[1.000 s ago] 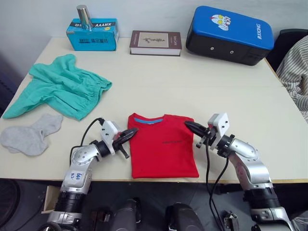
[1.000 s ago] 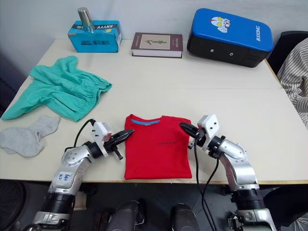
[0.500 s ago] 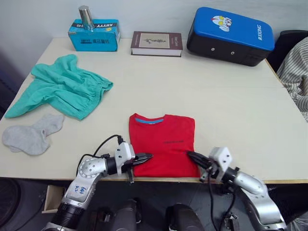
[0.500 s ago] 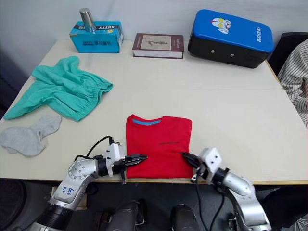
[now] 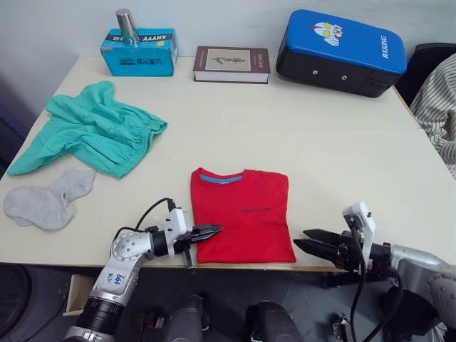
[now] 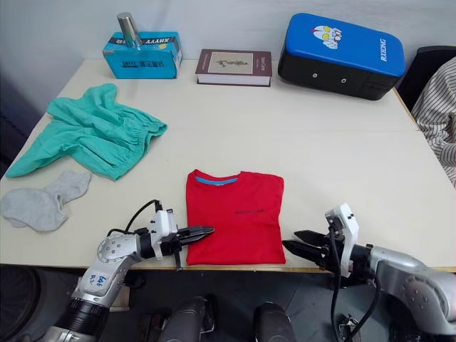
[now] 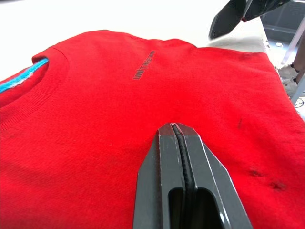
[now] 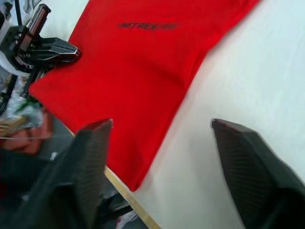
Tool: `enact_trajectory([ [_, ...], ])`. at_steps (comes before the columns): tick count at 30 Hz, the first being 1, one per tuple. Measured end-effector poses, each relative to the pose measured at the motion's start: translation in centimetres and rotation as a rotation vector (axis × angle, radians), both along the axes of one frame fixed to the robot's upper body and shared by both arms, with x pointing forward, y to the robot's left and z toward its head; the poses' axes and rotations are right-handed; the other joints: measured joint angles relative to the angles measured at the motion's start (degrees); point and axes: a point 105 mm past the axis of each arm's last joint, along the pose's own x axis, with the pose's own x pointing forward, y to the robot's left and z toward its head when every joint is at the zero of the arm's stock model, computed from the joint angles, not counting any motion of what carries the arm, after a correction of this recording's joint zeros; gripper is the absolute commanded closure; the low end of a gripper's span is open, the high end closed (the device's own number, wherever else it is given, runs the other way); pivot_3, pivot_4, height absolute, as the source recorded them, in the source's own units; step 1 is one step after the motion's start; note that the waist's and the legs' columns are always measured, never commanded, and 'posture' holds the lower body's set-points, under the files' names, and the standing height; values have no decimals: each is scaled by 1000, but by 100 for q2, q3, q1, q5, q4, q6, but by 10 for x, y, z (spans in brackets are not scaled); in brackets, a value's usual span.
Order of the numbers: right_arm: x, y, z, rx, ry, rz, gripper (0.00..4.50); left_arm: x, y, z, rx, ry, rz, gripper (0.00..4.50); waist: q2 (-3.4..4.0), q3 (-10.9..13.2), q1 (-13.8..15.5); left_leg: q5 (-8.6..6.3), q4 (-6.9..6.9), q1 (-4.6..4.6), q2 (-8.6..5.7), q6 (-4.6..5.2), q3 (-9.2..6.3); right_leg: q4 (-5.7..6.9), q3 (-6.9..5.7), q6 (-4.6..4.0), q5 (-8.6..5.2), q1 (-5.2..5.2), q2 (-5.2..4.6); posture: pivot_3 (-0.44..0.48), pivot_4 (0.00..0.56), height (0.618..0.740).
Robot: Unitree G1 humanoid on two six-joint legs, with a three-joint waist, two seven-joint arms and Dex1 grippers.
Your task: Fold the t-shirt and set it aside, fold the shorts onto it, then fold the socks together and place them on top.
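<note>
Already the t-shirt (image 5: 242, 224) lies folded to a narrow rectangle near the front edge of the tabletop (image 5: 335, 149), collar with its blue strip pointing away from the robot, sleeves tucked under. A second ago both pincers flanked it up by the shoulders; half a second ago both had dropped to the hem corners. Now they differ. The left pincer (image 5: 208, 231) rests at the shirt's lower left edge, its fingers pressed together, their tips lying over the red cloth in the left wrist view; whether any fabric is caught between them I cannot tell. The right pincer (image 5: 308, 246) has pulled off to the right and stands apart from the shirt just inside the front edge, its fingers spread wide and holding nothing.

That split suggests the hem was not picked up on the right, so the bottom-to-top fold is probably not yet under way, and the right side likely needs a fresh approach to its corner.

Well to the left, the teal shorts (image 5: 91, 135) lie crumpled and the grey socks (image 5: 47, 199) sit just in front of them, both untouched. Along the far edge stand a blue box (image 5: 140, 51) with a metal cylinder on it, a book (image 5: 231, 63) and a blue-topped case (image 5: 340, 50).
</note>
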Motion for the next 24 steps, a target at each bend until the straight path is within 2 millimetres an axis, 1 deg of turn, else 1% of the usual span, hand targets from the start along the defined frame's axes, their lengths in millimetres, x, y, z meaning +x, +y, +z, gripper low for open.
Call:
enact_trajectory([
  [2, 8, 7, 4, -5, 51, 36, 32, 1, 0, 0, 1, -3, -2, 4500, -4, -3, -15, 1, 2, 2, 2, 1, 3, 0, -1, 0, 0, 1, 1, 0, 150, 740],
  [5, 19, 16, 6, -15, 158, 65, 32, 0, -1, -1, 1, -11, -5, 4500, -35, -21, -22, 2, 1, 5, 5, 1, 2, 2, -3, 0, 0, 1, 2, 0, 150, 740],
  [8, 28, 33, 10, 40, 255, 110, 32, 0, -1, -1, 1, -24, -4, 4500, -53, -36, -27, 2, -3, 7, 6, 0, 1, 5, -3, 0, 0, 0, 2, 0, 150, 740],
  [11, 33, 50, 9, 104, 311, 147, 32, 2, -2, -3, 2, -36, -2, 4500, -48, -56, -21, 2, -11, 8, 5, 0, 1, 6, -4, 0, 0, -1, 1, 0, 150, 740],
  [13, 36, 58, 8, 135, 343, 164, 32, 2, -2, -3, 5, -45, 0, 4500, -42, -60, -22, 1, -12, 8, 4, 0, 2, 7, -4, 0, 0, -2, 1, 0, 150, 740],
  [16, 42, 65, 5, 186, 391, 163, 618, 3, -2, -3, 6, -54, 3, 4500, -41, -69, -33, 1, -14, 11, 4, 0, 3, 10, -5, 0, 0, -1, 2, 0, 150, 740],
  [18, 46, 66, 1, 225, 427, 142, 1230, 3, -2, -3, 6, -60, 3, 4500, -38, -71, -33, 1, -15, 12, 4, -1, 3, 13, -5, 0, 0, -2, 1, 0, 150, 740],
  [19, 48, 66, -2, 235, 443, 132, 1624, 3, -2, -4, 6, -63, 2, 4500, -33, -73, -33, 1, -16, 12, 4, 0, 4, 13, -4, 0, 0, -4, 1, 0, 150, 740],
  [20, 48, 66, -3, 234, 447, 129, 1843, 3, -2, -4, 6, -64, 2, 4500, -32, -74, -33, 1, -16, 12, 4, -1, 4, 13, -4, 0, 0, -4, 1, 0, 150, 740],
  [24, 48, 61, -10, 207, 461, 104, 3129, 3, -2, -3, 7, -74, 0, 4500, -31, -75, -20, 1, -22, 11, 3, -1, 4, 13, -4, 0, 0, -7, 0, 0, 150, 740],
])
